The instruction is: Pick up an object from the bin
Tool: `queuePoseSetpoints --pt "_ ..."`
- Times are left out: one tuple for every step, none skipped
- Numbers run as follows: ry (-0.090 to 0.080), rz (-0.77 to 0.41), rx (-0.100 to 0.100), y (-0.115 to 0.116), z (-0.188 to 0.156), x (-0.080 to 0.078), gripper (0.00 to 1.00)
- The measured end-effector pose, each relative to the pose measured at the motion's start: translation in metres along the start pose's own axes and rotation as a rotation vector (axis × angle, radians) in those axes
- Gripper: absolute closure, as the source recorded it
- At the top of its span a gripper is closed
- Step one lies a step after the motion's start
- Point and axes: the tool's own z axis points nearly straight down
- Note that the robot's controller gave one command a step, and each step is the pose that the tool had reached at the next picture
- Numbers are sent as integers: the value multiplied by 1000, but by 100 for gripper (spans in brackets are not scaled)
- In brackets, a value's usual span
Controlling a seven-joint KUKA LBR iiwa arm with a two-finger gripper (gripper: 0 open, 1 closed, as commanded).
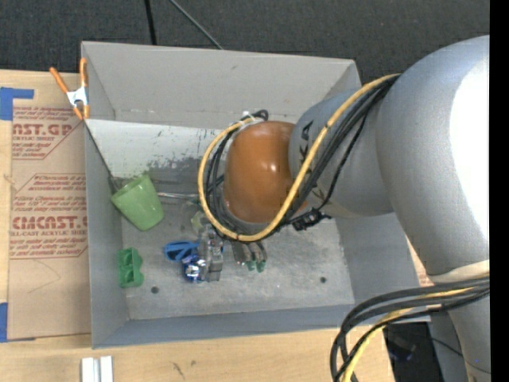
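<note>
My gripper (215, 259) reaches down below the orange wrist cover, low in the middle of the bin floor. A small blue object (183, 252) lies right at its left side, and a second blue bit (192, 273) sits just below it against the gripper's metal tip. Whether either blue piece is held cannot be made out. A small dark green item (256, 264) lies just right of the gripper.
A light green cup (139, 202) lies tilted on its side at the left of the bin. A small green block-like toy (130, 267) rests near the front left corner. The arm and its cables cover the bin's right half.
</note>
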Motion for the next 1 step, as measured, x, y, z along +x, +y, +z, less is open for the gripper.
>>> queuePoseSetpoints --pt "-5 -12 1 3 -87 33 100"
